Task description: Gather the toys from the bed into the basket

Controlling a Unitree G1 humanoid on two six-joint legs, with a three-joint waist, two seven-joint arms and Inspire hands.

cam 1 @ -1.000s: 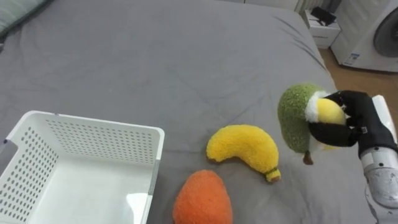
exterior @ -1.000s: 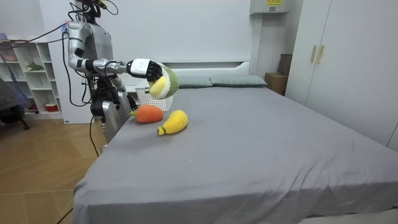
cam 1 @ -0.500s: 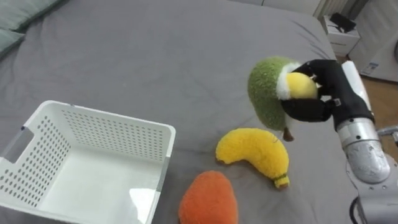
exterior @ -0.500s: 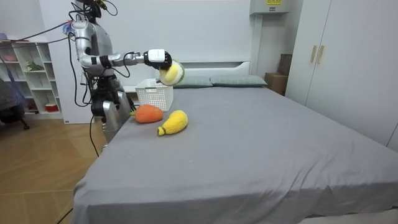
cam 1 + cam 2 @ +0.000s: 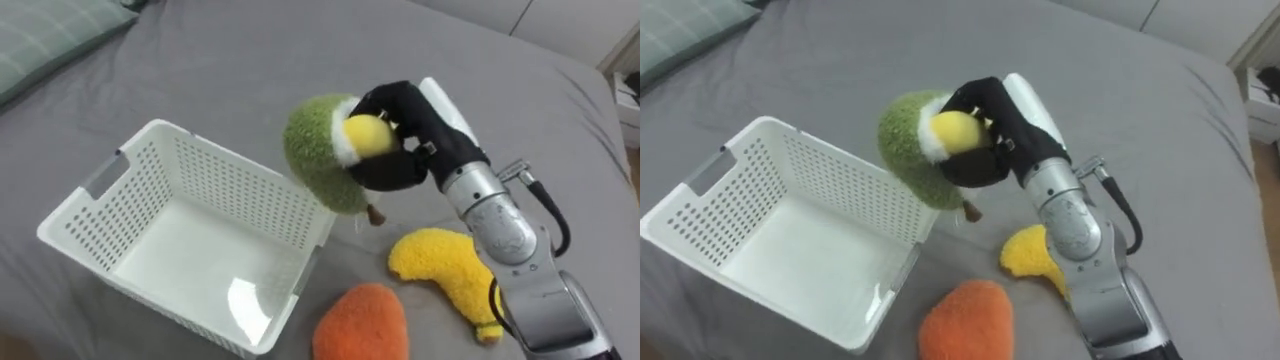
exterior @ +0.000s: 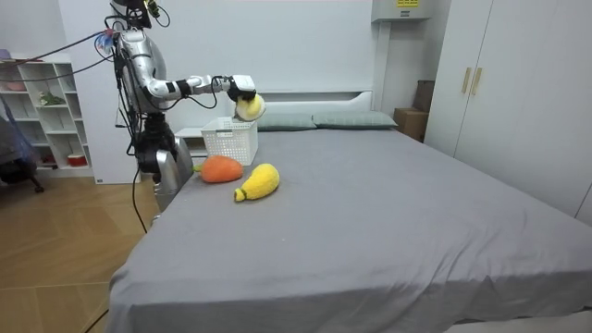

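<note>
My right hand is shut on a green and yellow plush toy and holds it in the air over the right rim of the white perforated basket. The basket's inside looks bare. On the grey bed lie a yellow plush banana to the right of the basket and an orange plush toy at the lower edge.
A green checked pillow lies at the bed's upper left. In the room view I stand at the bed's corner, beside a white shelf unit; a wardrobe stands on the room view's right.
My right arm has carried the green plush toy leftward, from above the banana to over the basket's right rim. The head view has turned left with it.
</note>
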